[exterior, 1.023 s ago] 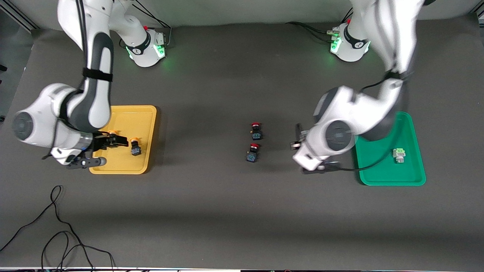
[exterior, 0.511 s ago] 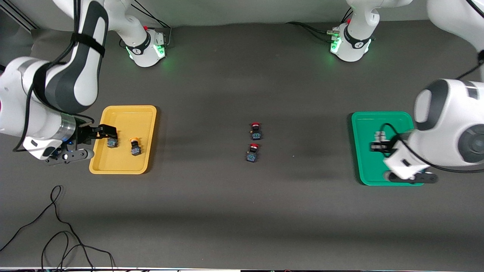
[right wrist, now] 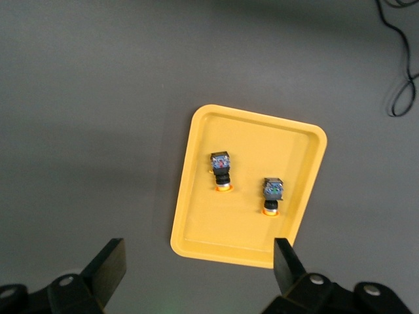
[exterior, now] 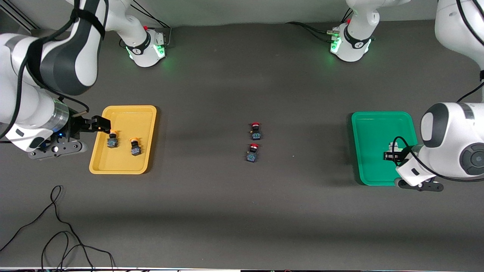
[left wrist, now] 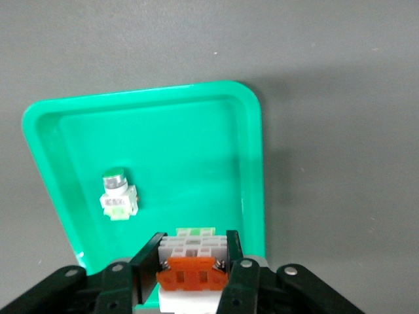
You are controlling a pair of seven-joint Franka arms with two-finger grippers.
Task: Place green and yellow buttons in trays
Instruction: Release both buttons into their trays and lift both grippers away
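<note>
Your left gripper (left wrist: 192, 275) pinched a white green-faced button (left wrist: 194, 247) over the green tray (left wrist: 190, 118) | your right gripper (right wrist: 200, 268) hung spread above the yellow tray (right wrist: 298, 190) holding two yellow-capped buttons (right wrist: 221, 171).

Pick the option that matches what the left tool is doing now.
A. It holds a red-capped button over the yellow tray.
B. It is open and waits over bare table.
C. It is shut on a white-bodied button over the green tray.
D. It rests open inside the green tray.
C: the left wrist view shows the left tool shut on a white-bodied button above the green tray, where another green button already lies.
</note>
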